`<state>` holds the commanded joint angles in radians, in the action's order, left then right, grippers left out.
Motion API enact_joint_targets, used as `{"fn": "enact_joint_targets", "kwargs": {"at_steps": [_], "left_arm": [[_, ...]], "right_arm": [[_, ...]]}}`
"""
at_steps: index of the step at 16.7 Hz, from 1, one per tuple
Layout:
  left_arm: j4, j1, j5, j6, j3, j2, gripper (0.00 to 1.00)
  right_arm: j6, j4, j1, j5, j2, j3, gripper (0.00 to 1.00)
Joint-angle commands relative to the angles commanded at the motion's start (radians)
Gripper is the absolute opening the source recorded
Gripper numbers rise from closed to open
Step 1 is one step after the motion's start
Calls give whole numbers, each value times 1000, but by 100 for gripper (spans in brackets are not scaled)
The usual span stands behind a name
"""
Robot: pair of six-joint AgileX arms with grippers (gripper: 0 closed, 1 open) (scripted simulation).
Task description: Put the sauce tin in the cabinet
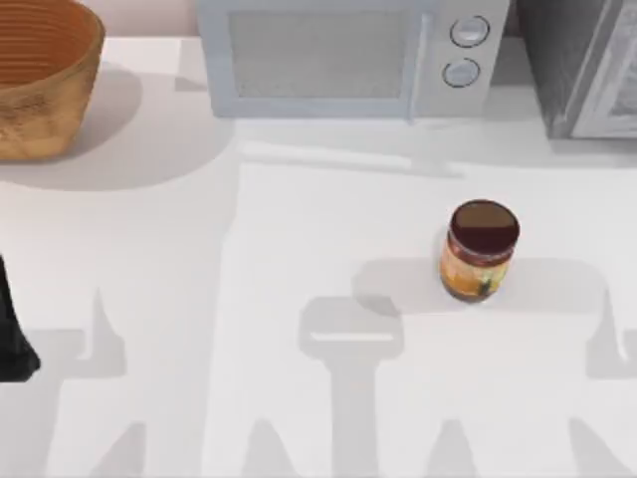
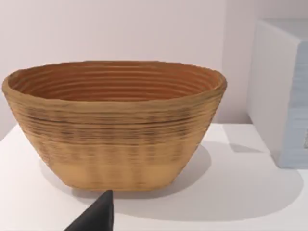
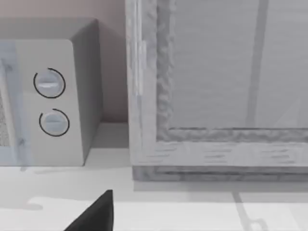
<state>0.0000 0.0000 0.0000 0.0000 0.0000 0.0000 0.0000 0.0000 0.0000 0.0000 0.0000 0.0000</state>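
A white table (image 1: pixel 299 229) runs back to a pale wall. The sauce tin (image 1: pixel 480 250) stands upright right of centre; the cabinet (image 1: pixel 582 65) sits at one o'clock from it, door seemingly closed, beside the microwave (image 1: pixel 343 60). The basket (image 1: pixel 40 75) is at ten o'clock. Whether either claw is spread, I cannot tell. Best open the door first, then grip the tin low around its label.

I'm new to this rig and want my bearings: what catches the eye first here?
The sauce tin stands upright, alone on the table's open middle-right. Behind it sits the microwave, with the cabinet at the back right corner, door shut. A woven basket fills the back left corner.
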Motion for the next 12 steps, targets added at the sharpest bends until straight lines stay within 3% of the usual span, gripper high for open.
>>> {"fn": "enact_joint_targets", "kwargs": {"at_steps": [6, 12], "left_arm": [[0, 0, 0, 0, 0, 0, 100], [0, 0, 0, 0, 0, 0, 100]], "right_arm": [[-22, 3, -2, -62, 77, 40, 100], [-143, 19, -6, -344, 424, 199, 100]]}}
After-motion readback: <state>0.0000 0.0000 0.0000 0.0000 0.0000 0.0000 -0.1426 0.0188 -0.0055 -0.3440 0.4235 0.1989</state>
